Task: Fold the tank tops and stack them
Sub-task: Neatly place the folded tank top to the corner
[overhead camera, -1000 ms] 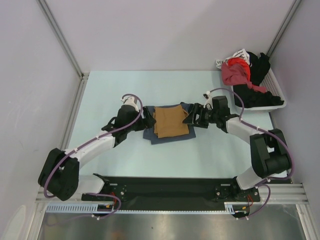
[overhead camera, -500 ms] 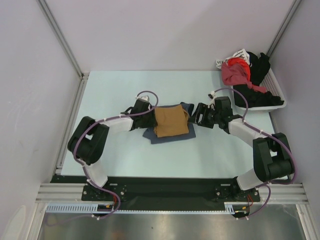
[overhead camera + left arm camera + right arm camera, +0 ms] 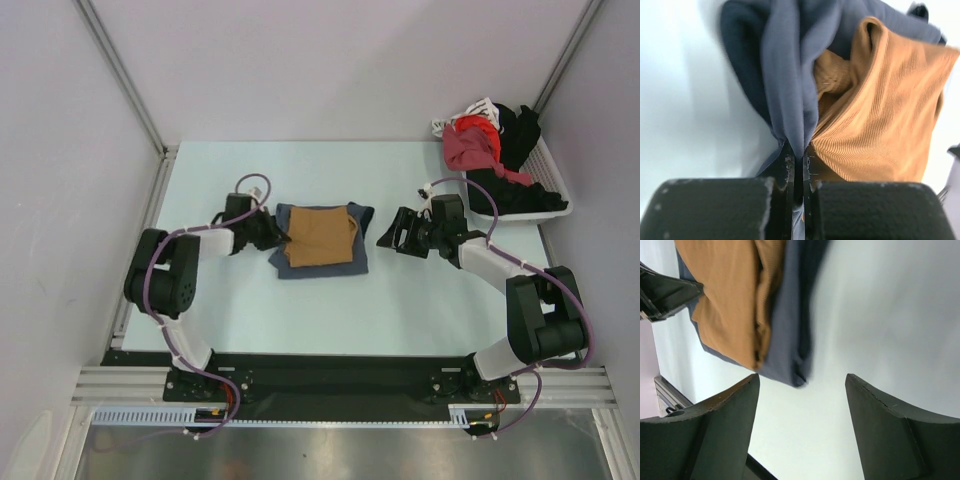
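Pale green table (image 3: 420, 300) fills the middle of the top view, with white walls around it. At frame centre the tan tank top (image 3: 318, 238) lies folded on the blue tank top (image 3: 363, 245), and the stack runs slightly wider across the frame than up it. The left gripper (image 3: 266, 232) meets the stack's left edge. The right gripper (image 3: 390, 232) stands off its right edge, near but apart. A basket (image 3: 562, 208) heaped with clothes (image 3: 470, 145) sits upper right, close beside the right arm and far from the left, but nothing blocks either.

From the left wrist, the jaws are pressed together at lower centre, pinching a fold of blue cloth that rises straight up the frame. Tan cloth bunches to the right, just beside the pinch; whether it is caught too I cannot tell.

From the right wrist, the jaws stand wide and empty over bare table. The stack's corner lies above and left of them. Any shift of the stack therefore depends on the left arm.
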Motion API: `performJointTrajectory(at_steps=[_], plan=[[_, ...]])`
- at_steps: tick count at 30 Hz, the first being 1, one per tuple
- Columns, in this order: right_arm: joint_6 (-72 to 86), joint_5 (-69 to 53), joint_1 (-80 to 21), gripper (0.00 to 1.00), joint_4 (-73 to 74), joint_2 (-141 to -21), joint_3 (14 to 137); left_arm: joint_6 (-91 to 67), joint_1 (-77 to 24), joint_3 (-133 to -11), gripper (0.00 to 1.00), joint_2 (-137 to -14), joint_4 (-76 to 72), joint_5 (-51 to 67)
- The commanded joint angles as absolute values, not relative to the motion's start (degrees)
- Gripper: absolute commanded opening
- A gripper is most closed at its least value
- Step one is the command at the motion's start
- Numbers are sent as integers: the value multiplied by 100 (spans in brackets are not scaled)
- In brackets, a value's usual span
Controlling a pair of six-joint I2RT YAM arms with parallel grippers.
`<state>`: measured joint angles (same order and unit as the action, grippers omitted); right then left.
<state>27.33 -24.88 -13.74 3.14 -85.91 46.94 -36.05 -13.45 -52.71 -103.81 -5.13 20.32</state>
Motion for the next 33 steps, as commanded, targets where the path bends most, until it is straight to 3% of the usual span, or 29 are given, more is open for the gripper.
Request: performJointTrajectory(at_steps=[1,5,11,23,25,26,27,29,30,33], plan=[[2733,-2628,-1345,75,149,-8481,4702,-3753,-301,-4871,0,-10038,-694,1978],[2733,-2619,-1345,75,167,-8464,4702,-4269,1295,-3826,0,-9239,-1045,1820],[2891,-2795,-1354,74,53,-8569,4711,-5404,2880,-1593,0,-7385,-1898,1496],[2830,-2830,-1380,74,-35,-8429,4649,-5810,3849,-1072,3,-4247,517,141],[2830,-2839,-1389,74,-26,-8429,4632,-5731,3893,-1256,18,-4175,746,18],[2830,-2839,-1389,74,-26,-8420,4632,-5696,3937,-1318,32,-4227,808,18],[2821,-2839,-1380,74,-26,-8403,4614,-5661,3955,-1466,64,-4280,957,18],[2821,-2839,-1389,74,-26,-8359,4623,-5573,3981,-1686,87,-4446,1203,9],[2813,-2830,-1389,74,148,-8332,4614,-5537,3990,-1801,96,-4482,1500,-139],[2786,-2821,-1389,74,202,-8253,4614,-5379,3999,-2293,98,-4395,2187,-333]])
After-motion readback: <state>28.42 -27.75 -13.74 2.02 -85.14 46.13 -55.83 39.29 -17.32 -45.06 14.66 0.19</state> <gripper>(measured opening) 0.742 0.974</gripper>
